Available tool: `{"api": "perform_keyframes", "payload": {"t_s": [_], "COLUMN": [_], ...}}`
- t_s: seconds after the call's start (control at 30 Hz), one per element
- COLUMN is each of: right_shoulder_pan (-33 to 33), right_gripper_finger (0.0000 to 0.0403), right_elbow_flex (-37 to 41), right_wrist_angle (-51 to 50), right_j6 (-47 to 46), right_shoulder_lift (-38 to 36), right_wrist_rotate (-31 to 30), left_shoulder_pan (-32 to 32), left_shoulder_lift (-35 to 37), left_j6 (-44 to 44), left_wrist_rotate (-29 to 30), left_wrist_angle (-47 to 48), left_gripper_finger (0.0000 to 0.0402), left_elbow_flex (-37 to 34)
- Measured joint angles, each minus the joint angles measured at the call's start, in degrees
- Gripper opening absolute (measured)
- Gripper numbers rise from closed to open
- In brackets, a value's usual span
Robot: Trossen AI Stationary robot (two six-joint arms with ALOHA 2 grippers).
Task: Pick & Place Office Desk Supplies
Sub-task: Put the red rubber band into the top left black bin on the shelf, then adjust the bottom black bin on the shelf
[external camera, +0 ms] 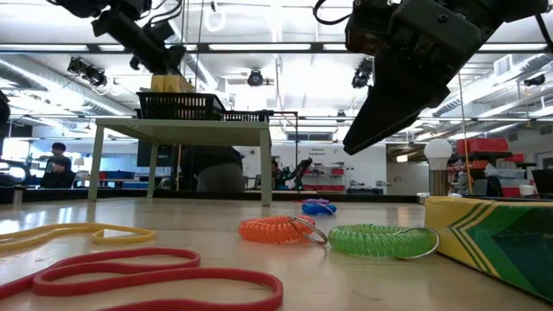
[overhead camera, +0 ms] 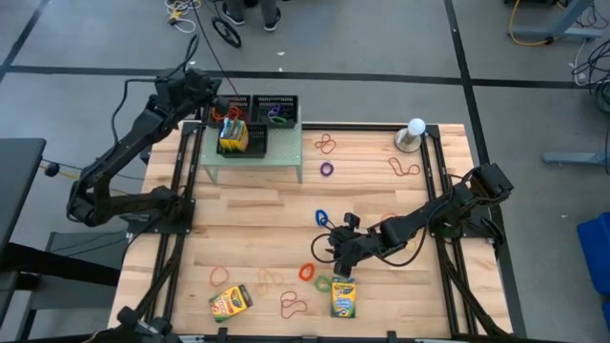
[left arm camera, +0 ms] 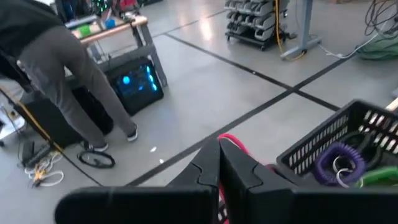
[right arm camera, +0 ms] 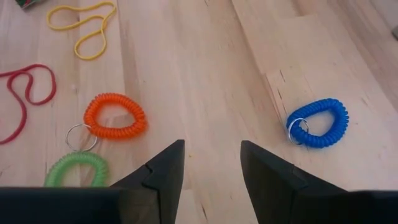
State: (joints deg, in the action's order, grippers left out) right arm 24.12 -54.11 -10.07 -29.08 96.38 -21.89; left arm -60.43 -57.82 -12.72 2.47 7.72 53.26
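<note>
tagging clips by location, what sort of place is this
Most likely a robotics lab or workshop floor, not an office. The wooden table stands on grey concrete marked with black tape lines, cables lie loose on the floor, and the low view shows exposed ceiling ducts and equipment racks behind.

Two crayon boxes (overhead camera: pixel 230 302) on the table, three mesh trays (overhead camera: pixel 276 110), one white ball (overhead camera: pixel 416 126).
</note>
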Motion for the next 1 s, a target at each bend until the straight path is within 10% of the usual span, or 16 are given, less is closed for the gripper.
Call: {"api": "perform_keyframes", "payload": {"t_s": [1.0], "right_shoulder_pan": [0.0], "right_gripper_finger": [0.0167], "right_elbow_flex": [0.0], "right_wrist_angle": [0.4], "right_j6": [-0.2], "right_shoulder_lift": [0.0], "right_wrist_rotate": [-0.1], "left_shoulder_pan": [0.1], "left_shoulder_lift": [1.3], "left_j6": [-4.1], "left_wrist_rotate": [6.3], "left_wrist_angle": [20.0], "left_gripper_finger": [0.0168], "left_elbow_flex": [5.3]}}
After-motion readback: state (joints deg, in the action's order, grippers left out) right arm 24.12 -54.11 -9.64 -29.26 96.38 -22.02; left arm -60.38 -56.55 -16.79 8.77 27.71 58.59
